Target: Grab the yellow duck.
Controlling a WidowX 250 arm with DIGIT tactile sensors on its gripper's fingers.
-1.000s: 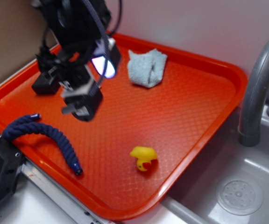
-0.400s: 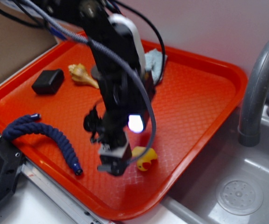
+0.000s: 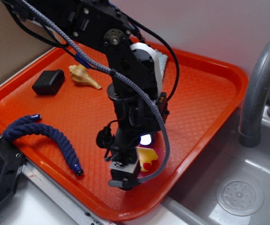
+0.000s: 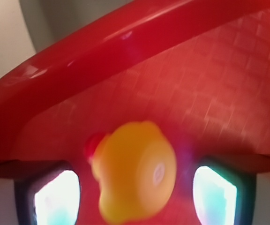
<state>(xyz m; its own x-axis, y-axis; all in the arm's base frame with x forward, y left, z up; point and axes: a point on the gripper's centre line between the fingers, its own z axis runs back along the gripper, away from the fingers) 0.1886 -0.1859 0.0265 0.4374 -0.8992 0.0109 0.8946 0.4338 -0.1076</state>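
**Claw down over the duck**

The gripper [image 3: 123, 180] sits low near the tray's [image 3: 210, 89] front edge — its jaws spread wide, 1 on each side of the yellow duck [image 4: 134, 190]. The duck rests on the tray between them — whether they touch it is unclear.
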